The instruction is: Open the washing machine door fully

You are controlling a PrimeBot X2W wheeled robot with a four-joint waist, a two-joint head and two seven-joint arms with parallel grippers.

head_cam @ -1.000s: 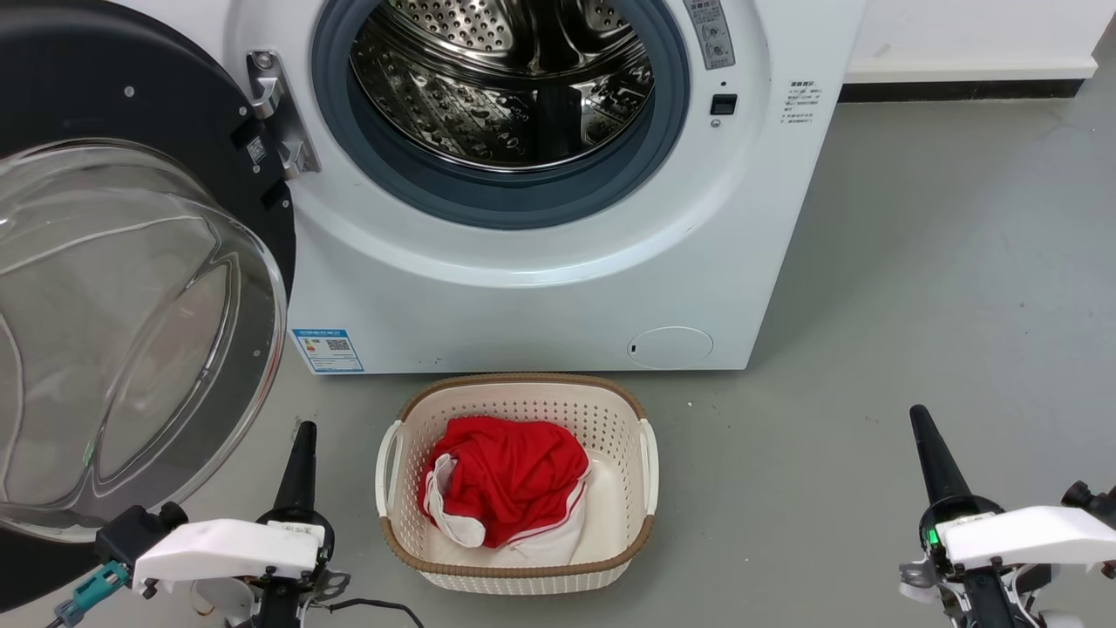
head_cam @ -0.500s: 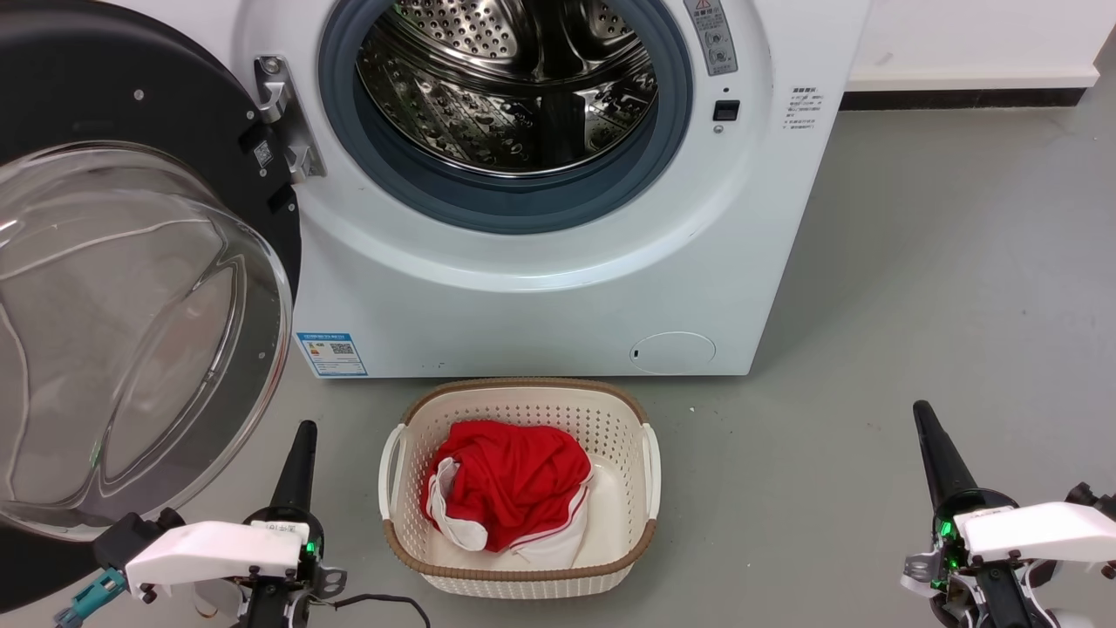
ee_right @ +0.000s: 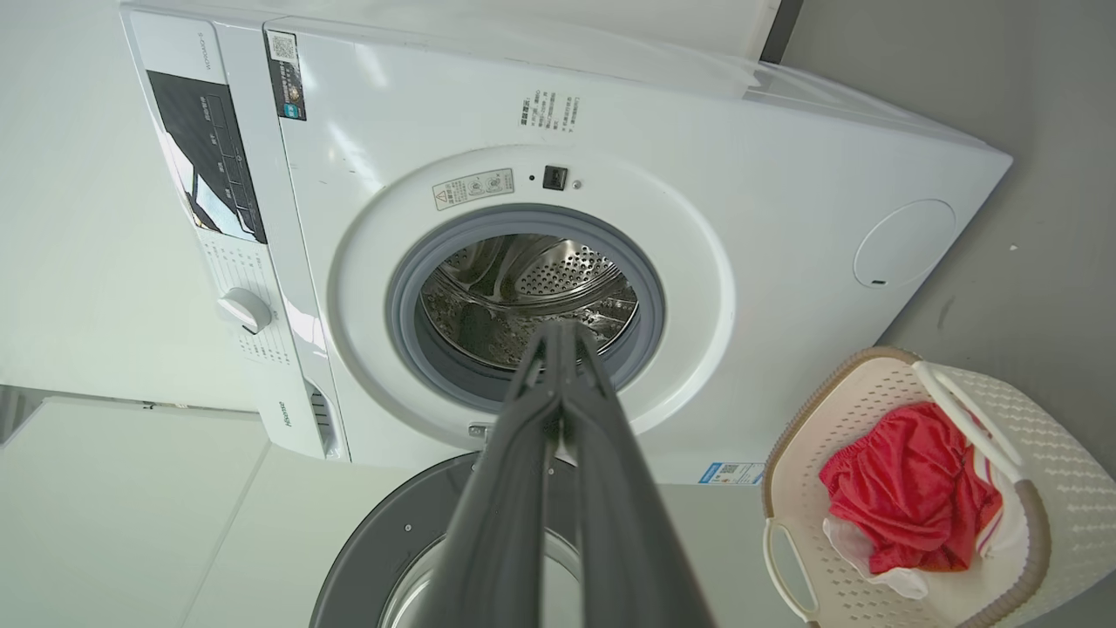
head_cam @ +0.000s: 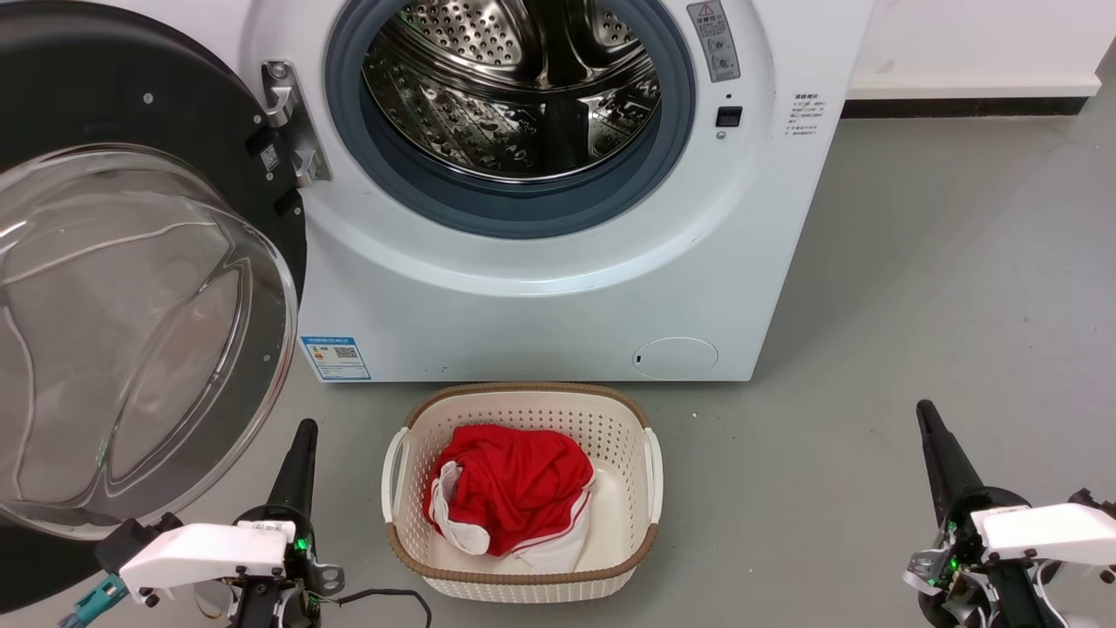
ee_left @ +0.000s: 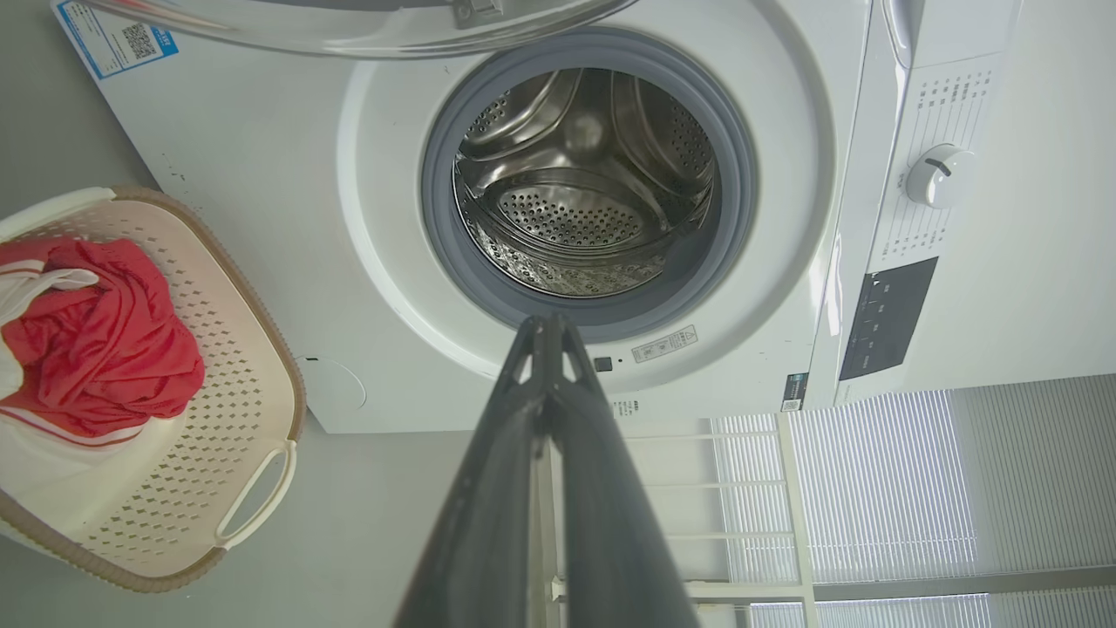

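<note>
Clearly the washing machine door (head_cam: 105, 96) stands swung wide on its hinge (head_cam: 292, 131) at the left side of the washing machine (head_cam: 540, 296). Its inner face is turned toward the head camera, and its clear glass bowl (head_cam: 131, 331) bulges out toward the robot. The round mouth of the machine is uncovered, so the steel drum (head_cam: 523, 87) shows inside the grey gasket (head_cam: 523, 205). Low on the white front sit a blue label (head_cam: 336, 358) at the left and a round cap (head_cam: 676, 358) at the right. A cream perforated basket (head_cam: 523, 391) rests on the grey floor (head_cam: 915, 288) just before the machine, with a red garment (head_cam: 514, 488) trimmed in white bunched inside it. The left tool (head_cam: 306, 429) hangs low at the head view's lower left, between the basket and the lower edge of the door, touching neither. In the left wrist view its two dark fingers (ee_left: 497, 488) are pressed together with nothing between them, pointing toward the drum opening. The right tool (head_cam: 926, 412) hangs at the lower right over bare floor, well apart from the basket and the machine. Its fingers (ee_right: 514, 488) are likewise closed on nothing in the right wrist view, with the open door showing beneath them.
</note>
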